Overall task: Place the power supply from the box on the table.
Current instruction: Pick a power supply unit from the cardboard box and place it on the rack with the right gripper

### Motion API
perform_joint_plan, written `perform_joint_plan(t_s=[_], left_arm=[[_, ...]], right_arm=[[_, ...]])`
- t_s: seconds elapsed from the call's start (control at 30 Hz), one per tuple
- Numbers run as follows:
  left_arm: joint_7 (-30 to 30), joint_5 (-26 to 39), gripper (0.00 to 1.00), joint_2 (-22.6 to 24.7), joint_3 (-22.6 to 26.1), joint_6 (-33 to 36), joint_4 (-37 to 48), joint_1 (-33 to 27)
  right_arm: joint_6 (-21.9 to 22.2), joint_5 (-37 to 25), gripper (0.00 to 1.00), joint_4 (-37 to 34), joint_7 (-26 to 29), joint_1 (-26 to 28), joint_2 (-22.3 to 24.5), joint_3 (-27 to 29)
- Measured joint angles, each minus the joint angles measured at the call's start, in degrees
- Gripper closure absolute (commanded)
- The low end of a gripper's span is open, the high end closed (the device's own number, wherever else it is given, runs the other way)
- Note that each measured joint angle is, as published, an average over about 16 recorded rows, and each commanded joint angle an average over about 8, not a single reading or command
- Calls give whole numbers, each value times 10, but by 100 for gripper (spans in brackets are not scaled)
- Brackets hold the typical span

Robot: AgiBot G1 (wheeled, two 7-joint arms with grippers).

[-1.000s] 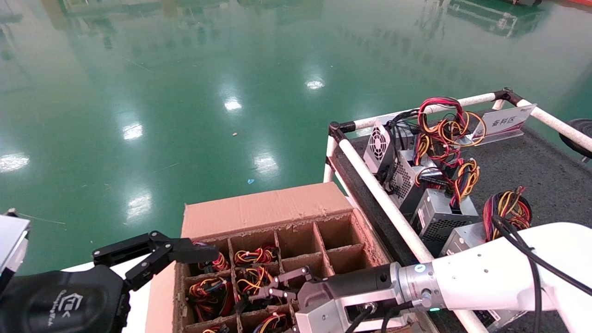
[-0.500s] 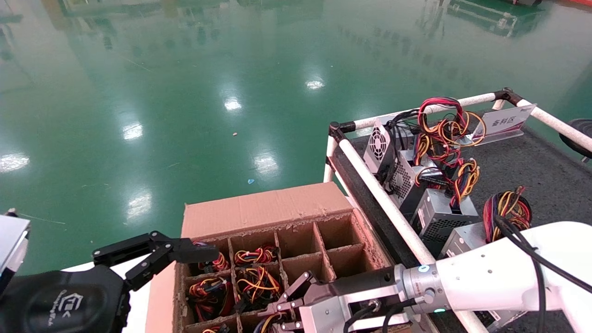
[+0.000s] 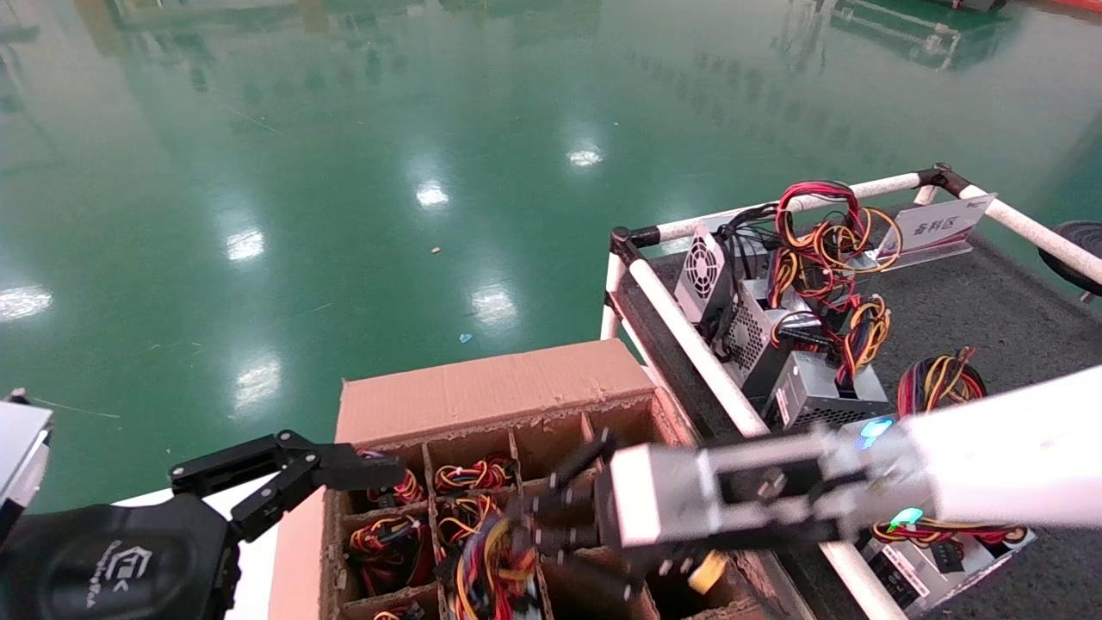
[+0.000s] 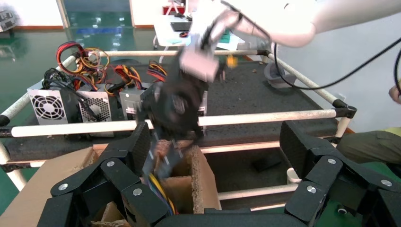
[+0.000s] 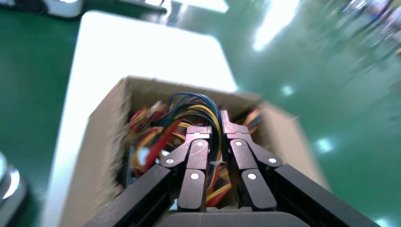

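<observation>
**Cable bundle coming up out of the box**

The right hand (image 3: 551, 525), a second ago spread above the box (image 3: 482, 392), is now pinching the cable bundle (image 5: 213, 137) of a power supply (image 3: 486, 560) and lifting it over the near middle cells (the extraction seems begun); the right wrist view is showing that pinch plainly, the head view with some blur; the left hand (image 3: 344, 469) is hanging spread over the box's far left corner, away from the bench (image 3: 990, 319).

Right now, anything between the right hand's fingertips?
Yes. In the right wrist view the right hand is shut on a wire bundle over the box; the multicoloured wires run up between its fingers.
</observation>
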Motion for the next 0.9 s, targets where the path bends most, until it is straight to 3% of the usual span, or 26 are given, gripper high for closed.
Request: perform_joint_plan(t_s=[0.2, 0.47, 0.9], left_arm=[[0, 0, 0, 0, 0, 0, 0, 0], [0, 0, 0, 0, 0, 0, 0, 0], [0, 0, 0, 0, 1, 0, 0, 0]], right_arm=[[2, 41, 100, 18, 53, 43, 25, 29], [45, 71, 100, -8, 82, 117, 51, 72], [175, 49, 100, -188, 29, 254, 82, 117]])
